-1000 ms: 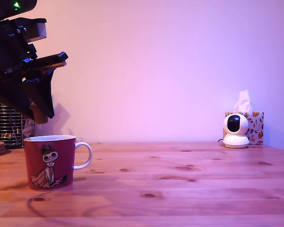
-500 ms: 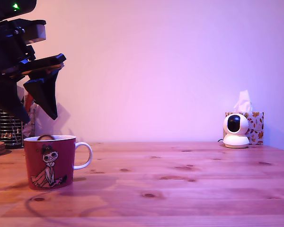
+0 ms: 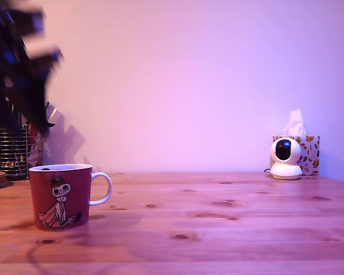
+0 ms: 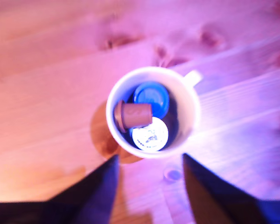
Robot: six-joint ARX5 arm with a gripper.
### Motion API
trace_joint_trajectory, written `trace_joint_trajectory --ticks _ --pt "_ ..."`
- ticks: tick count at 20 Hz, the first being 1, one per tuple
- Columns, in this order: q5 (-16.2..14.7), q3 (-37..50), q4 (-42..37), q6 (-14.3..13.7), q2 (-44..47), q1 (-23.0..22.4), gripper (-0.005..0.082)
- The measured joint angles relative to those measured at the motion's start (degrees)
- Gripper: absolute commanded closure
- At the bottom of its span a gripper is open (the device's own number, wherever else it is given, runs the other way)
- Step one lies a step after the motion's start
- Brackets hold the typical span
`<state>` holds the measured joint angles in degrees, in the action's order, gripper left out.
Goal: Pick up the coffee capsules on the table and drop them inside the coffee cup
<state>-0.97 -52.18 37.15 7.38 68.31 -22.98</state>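
Red mug (image 3: 60,197) holds three coffee capsules (image 4: 139,115), gripper (image 4: 149,159) hanging wide and empty above, none visible on the table (image 3: 229,229).

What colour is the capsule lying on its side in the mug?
Reddish brown; the small tapered capsule shows best in the wrist view.

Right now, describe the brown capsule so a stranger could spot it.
On the pine table stands the dark red coffee cup; look inside it. The brown capsule lies on its side over the blue capsule and the white-topped capsule, which both face up.
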Motion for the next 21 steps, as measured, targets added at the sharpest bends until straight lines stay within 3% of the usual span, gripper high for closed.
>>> trace_joint_trajectory --ticks 3,7,11,21 --pt "-0.3 0.0 0.4 -0.2 -7.1 0.0 0.0783" --pt "-4.1 1.4 -2.8 -1.5 -19.2 0.0 0.0783" --pt "-4.5 5.8 -3.1 -1.6 -30.6 0.0 0.0784" --pt "-3.1 6.3 0.0 -1.6 -39.7 0.0 0.0783"
